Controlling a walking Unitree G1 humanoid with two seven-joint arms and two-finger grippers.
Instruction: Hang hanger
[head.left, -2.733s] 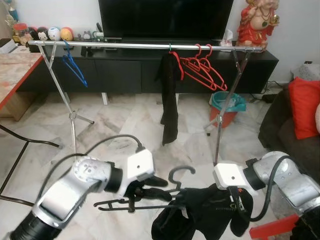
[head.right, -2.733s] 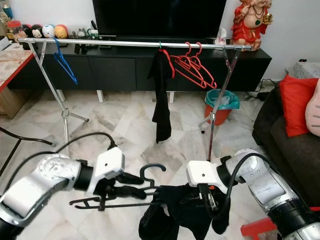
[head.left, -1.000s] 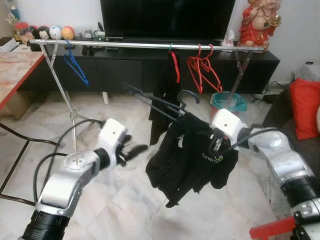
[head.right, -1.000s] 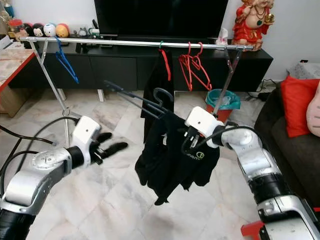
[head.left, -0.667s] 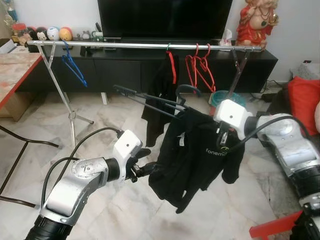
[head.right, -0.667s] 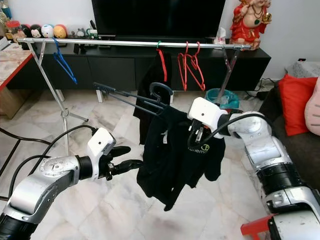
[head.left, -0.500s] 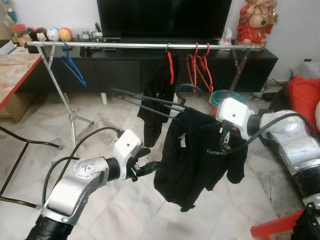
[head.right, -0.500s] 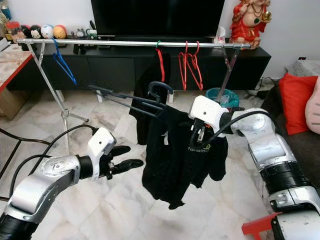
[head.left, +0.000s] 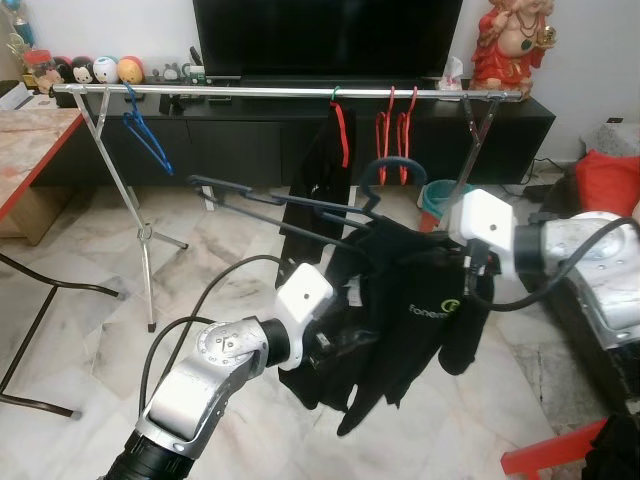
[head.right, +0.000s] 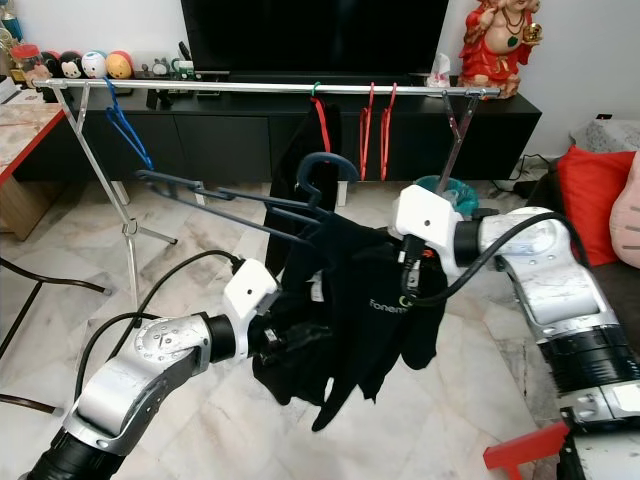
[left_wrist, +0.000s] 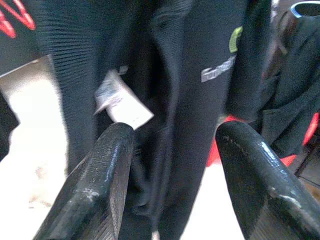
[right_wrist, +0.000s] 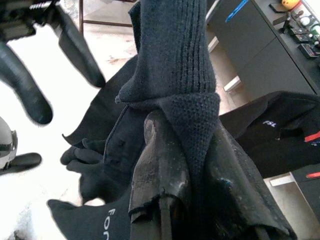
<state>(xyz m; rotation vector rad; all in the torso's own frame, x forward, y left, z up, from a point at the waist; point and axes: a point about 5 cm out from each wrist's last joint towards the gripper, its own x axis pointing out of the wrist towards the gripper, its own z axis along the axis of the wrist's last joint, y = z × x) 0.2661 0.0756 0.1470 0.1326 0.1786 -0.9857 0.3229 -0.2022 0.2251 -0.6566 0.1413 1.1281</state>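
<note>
A living room with a long silver clothes rail (head.left: 250, 91) on splayed metal legs, standing across the marble floor (head.left: 90, 340) in front of a low black TV cabinet (head.left: 240, 140). The robot's right gripper (head.left: 470, 262) is holding up a dark hanger (head.left: 300, 207) with a black sweater (head.left: 410, 300) draped over it; its fingers are clenched on the knitted fabric and the hanger beneath it, as the right wrist view is showing thick ribbed knit bunched over the finger tips. The hanger's long bar is lying nearly level, stretching from the right gripper out toward the robot's left, and its curved hook (head.left: 392, 170) is pointing upward, sitting below and in front of the rail, not yet over it. The rail is lying beyond and above the hook, so the coming move likely calls for lifting and reaching forward; the right arm is the one carrying the load. The left gripper (left_wrist: 170, 145) is reaching into the lower folds of the sweater with fingers spread apart, soft dark cloth and a white label (left_wrist: 122, 102) between them, nothing pinched. Already on the rail are a blue hanger (head.left: 145, 130), red hangers (head.left: 395, 125) and a hanging black garment (head.left: 318, 150).
</note>
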